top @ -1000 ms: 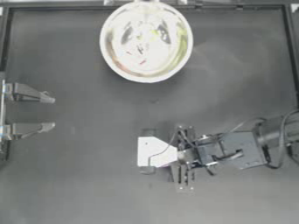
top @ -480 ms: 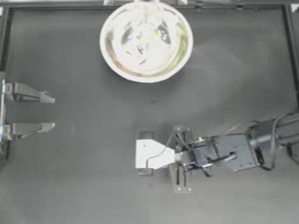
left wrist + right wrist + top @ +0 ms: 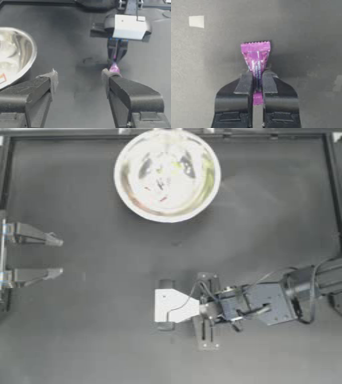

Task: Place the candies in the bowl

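The shiny metal bowl (image 3: pixel 128 198) stands at the table's far middle and shows at the side of the left wrist view (image 3: pixel 23 47). Small colourful bits lie inside it, mixed with reflections. A magenta candy (image 3: pixel 256 53) is pinched around its middle in my right gripper (image 3: pixel 256 75), which is shut on it low over the table's middle, a little toward the front. The left wrist view shows that right gripper (image 3: pixel 114 62) pointing down with the magenta candy (image 3: pixel 114 68) at its tips. From above, the white wrist block (image 3: pixel 174 305) hides both. My left gripper (image 3: pixel 59 257) stays parked open at the left edge.
The right arm (image 3: pixel 267 303) and its cables reach in from the right side. A small pale square (image 3: pixel 196 21) lies on the dark table beyond the held candy. A raised rim (image 3: pixel 334 203) borders the table.
The right gripper has shifted slightly toward the table's front with the magenta candy. The left arm and the bowl have not moved.
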Robot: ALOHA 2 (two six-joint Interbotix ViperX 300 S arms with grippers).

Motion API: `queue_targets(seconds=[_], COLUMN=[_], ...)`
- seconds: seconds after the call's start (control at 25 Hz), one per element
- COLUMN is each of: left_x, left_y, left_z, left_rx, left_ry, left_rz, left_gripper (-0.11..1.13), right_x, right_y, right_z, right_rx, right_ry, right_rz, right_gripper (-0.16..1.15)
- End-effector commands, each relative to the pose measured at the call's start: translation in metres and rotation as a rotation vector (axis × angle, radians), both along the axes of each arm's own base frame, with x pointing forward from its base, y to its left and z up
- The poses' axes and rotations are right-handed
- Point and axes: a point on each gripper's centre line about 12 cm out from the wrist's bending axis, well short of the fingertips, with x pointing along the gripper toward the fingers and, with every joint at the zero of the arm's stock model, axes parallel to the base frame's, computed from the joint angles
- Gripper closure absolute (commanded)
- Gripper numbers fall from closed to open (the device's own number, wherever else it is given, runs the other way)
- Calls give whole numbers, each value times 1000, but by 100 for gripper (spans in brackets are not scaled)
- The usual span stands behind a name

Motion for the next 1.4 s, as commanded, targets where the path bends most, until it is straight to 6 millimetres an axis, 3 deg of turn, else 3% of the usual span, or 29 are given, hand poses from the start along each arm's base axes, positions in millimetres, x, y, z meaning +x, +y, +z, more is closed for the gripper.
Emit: queue_targets(seconds=[0.04,0.24,0.44,0.72,0.96,1.2,1.4], left_x=[5,5,5,5,5,5,4], left_y=[0,0,0,0,0,0,0], left_z=[2,2,1,1,1,-1,-2], left_rx=[-4,-4,-6,-6,-5,-11,-18], left_ry=[6,4,9,9,7,11,12], left_rz=[-1,-1,-1,-1,-1,0,1], left_gripper=[12,12,12,12,12,12,12], right_x=[1,-5,-15,-25,-21,-3,12], right_y=[-2,-24,-64,-144,-206,-256,-277], right_z=[36,74,112,143,143,123,100], right_rx=[-1,-25,-61,-183,-294,-355,-373], right_ry=[-95,-234,-436,-640,-688,-660,-604], right_rz=[3,-15,-53,-144,-194,-219,-216], right_gripper=[69,69,69,69,69,69,69])
